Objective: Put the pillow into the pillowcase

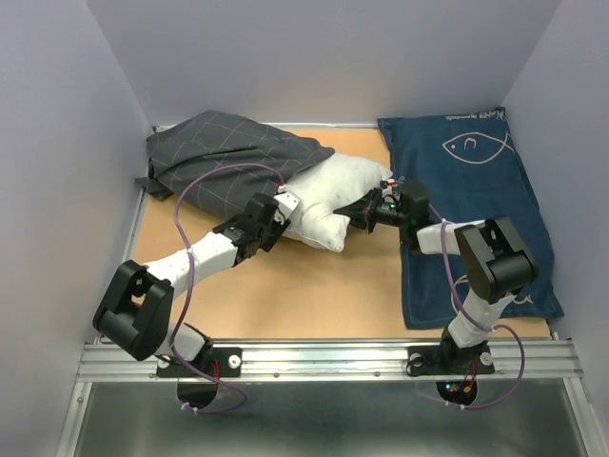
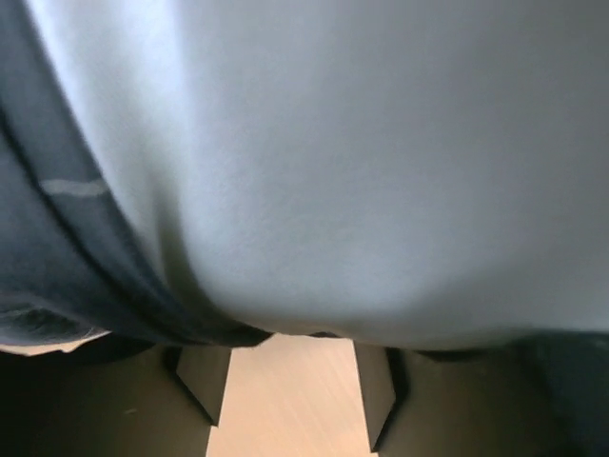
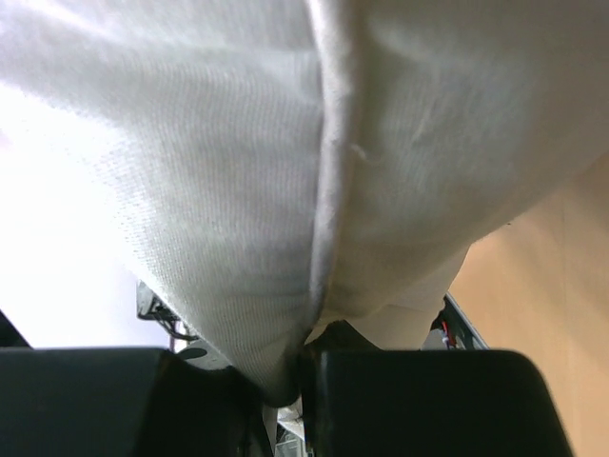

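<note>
The white pillow [image 1: 333, 195] lies mid-table, its left end inside the mouth of the dark grey grid-patterned pillowcase [image 1: 228, 157] at the back left. My left gripper [image 1: 279, 214] is at the pillow's near-left side by the pillowcase edge. In the left wrist view its jaws [image 2: 290, 347] stand open with bare table between them, and the pillow [image 2: 362, 162] and pillowcase [image 2: 57, 257] bulge just beyond the tips. My right gripper [image 1: 369, 209] is shut on the pillow's right edge. In the right wrist view it [image 3: 290, 381] pinches a fold of the pillow [image 3: 238, 171] along a seam.
A navy blue cloth with white fish drawings [image 1: 476, 209] lies along the right side under my right arm. The wooden table [image 1: 314, 295] is enclosed by white walls at the back and sides. A metal rail [image 1: 324, 357] runs along the near edge.
</note>
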`<state>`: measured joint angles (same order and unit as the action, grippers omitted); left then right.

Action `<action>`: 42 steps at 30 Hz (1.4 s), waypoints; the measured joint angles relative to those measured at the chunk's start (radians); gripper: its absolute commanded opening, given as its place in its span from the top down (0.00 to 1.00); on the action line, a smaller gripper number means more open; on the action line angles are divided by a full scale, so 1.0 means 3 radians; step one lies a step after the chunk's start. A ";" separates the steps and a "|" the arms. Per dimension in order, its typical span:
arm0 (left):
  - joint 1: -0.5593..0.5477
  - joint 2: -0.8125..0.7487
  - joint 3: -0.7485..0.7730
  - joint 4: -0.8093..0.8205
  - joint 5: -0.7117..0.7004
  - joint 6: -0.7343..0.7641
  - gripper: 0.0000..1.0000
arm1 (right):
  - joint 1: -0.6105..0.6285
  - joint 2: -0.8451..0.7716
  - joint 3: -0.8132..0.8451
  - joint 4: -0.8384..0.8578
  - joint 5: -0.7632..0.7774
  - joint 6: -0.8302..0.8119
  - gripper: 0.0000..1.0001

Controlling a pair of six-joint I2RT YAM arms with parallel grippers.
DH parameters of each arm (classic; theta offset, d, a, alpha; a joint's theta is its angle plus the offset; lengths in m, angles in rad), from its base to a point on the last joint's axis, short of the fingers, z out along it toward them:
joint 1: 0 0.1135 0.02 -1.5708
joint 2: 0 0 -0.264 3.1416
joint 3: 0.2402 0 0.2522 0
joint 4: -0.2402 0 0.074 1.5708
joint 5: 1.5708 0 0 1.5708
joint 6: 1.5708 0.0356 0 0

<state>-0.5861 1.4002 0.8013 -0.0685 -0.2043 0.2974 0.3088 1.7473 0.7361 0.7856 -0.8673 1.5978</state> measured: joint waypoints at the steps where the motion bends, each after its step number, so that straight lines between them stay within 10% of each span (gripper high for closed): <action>1: 0.0019 0.0000 -0.0020 0.0025 -0.0038 0.0009 0.50 | 0.0000 0.0000 0.0000 0.0011 0.0000 0.0031 0.99; 5: 0.0102 -0.0024 -0.0071 0.0051 0.0011 0.0116 1.00 | 0.0000 0.0000 0.0001 0.0041 0.0010 0.0098 0.99; 20: -0.0609 0.0295 0.2121 -0.0913 0.2838 0.0243 1.00 | 0.0141 -0.0037 0.0633 0.0329 0.0509 0.0094 0.99; 28: -0.0617 0.0463 0.1918 -0.1478 0.3230 0.0429 1.00 | 0.0533 0.0378 0.0159 0.0039 0.0724 -0.0655 1.00; 30: -0.0623 0.0425 0.1784 -0.1481 0.3237 0.0445 0.91 | 0.0537 0.0509 0.0175 -0.0149 0.0724 -0.0860 0.99; 32: -0.0631 0.0381 0.1720 -0.1503 0.3216 0.0464 0.55 | 0.0565 0.0572 0.0261 -0.0333 0.0685 -0.1175 1.00; 42: 0.0114 0.0182 0.2506 -0.1269 0.3092 -0.0169 0.33 | 0.0690 0.0402 0.0343 -0.1230 0.0628 -0.2847 0.99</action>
<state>-0.5518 1.4548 1.5532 -0.4492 0.7235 0.2466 0.5159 1.8679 0.8391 0.4168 -0.6788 0.7437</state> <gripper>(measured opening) 0.663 0.131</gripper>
